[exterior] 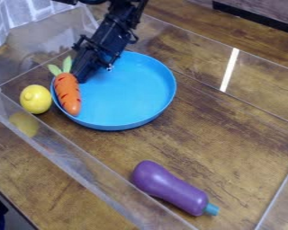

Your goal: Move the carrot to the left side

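The carrot (pixel 67 92) is orange with dark line marks and a green top. It lies on the left rim of the blue plate (pixel 140 94), its leafy end pointing up and left. My black gripper (pixel 84 66) hangs just above and to the right of the carrot's top end, over the plate's upper-left edge. Its jaws look shut with nothing between them. The arm reaches in from the top of the view.
A round yellow lemon (pixel 36 99) sits on the wooden table just left of the carrot. A purple eggplant (pixel 171 188) lies near the front right. Clear plastic walls (pixel 62 153) fence the work area.
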